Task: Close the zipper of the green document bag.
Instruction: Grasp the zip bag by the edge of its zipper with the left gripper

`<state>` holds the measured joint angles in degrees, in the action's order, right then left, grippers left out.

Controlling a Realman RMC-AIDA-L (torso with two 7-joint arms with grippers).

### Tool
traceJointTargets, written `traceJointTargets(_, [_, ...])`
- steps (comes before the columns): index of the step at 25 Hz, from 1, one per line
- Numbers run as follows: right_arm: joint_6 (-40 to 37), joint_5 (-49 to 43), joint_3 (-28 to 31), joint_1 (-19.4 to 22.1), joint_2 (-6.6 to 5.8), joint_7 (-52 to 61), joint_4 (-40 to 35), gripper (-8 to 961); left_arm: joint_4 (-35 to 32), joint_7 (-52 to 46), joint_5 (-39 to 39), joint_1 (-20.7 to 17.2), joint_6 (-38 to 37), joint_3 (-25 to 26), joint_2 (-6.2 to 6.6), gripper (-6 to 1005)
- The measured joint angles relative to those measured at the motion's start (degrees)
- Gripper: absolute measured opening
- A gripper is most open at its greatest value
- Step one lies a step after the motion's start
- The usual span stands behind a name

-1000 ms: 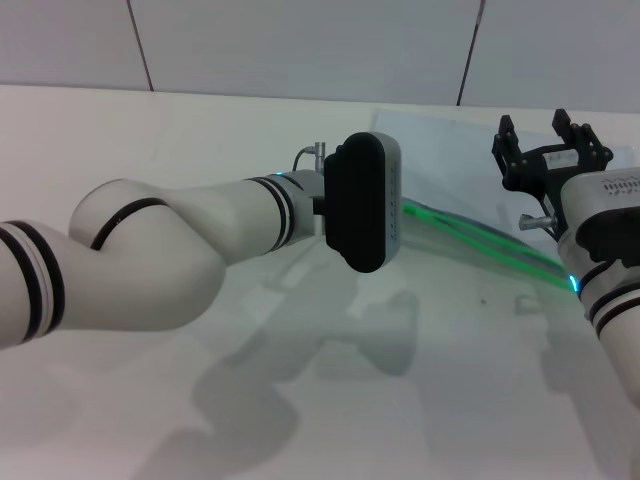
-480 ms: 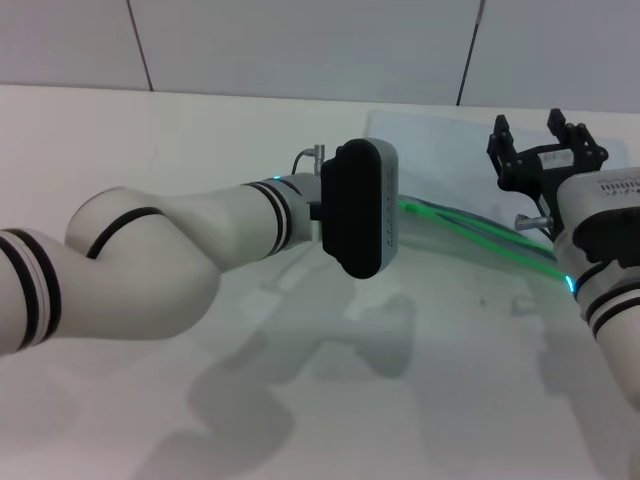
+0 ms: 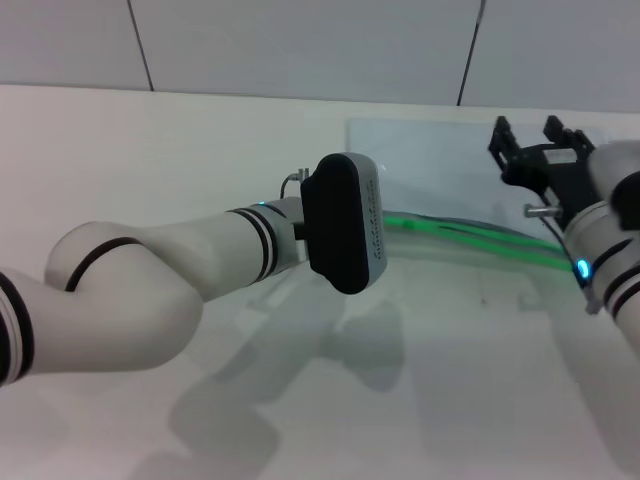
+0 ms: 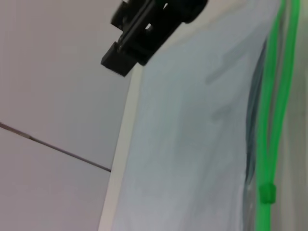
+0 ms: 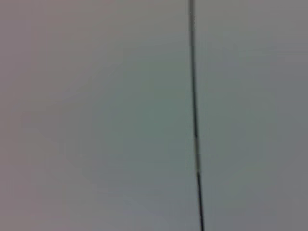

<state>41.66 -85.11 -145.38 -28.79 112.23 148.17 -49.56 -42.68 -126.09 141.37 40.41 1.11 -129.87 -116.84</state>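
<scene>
Item, near: white two-arm robot's left arm reaching across the pale table (image 3: 150,150), its left gripper (image 3: 385,225) hidden behind the dark oval wrist housing; how wide its claw stands cannot be told. Since a second ago this wrist has drawn leftward and nearer, but the slider is not being pulled along. Item, mid-distance: flat translucent blue-grey green document bag (image 3: 440,170), lying right of centre; the bright green zipper (image 3: 470,238) runs along its near edge. Item, far right: black right gripper (image 3: 538,150), raised above the bag's right end, fingers spread, holding nothing. The left wrist view alone shows two parted green tracks and a slider (image 4: 266,192), so closure is incomplete; the right wrist view shows only wall.
</scene>
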Motion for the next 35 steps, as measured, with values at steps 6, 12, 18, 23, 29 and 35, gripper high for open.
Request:
traceJointTargets(6, [-11.1,-3.2,6.5,2.0,-3.27,0.0,-5.8,572,-0.5,-0.1,-1.2,-0.8,-0.1,0.1,0.03,70])
traceJointTargets(12, [-24.4,-13.7,17.8,6.8,-3.67,0.0,-12.0,571,-3.0,-0.1,-1.4,-2.3,-0.1,0.8,0.30,67])
traceJointTargets(18, [-40.3,-23.1,29.0,10.0,-2.58,-0.6,-18.3,569,-4.4,-0.1,-1.4,-3.1,-0.2,1.2,0.33,66])
traceJointTargets(23, [-48.7,-28.7,32.9,9.8,-2.16,-1.0,-20.4,568,-6.0,0.2,-1.4,-4.0,-0.2,2.7,0.37,66])
traceJointTargets(29, [-60.7,-30.3,39.7,9.1,0.55,-11.9,-21.9,567,-8.4,0.4,-1.1,-5.9,-0.2,4.3,0.51,65])
traceJointTargets(35, [-73.7,-26.9,48.9,10.1,4.05,-28.8,-24.2,566,-9.1,0.6,-0.9,-6.6,-0.3,5.3,0.57,63])
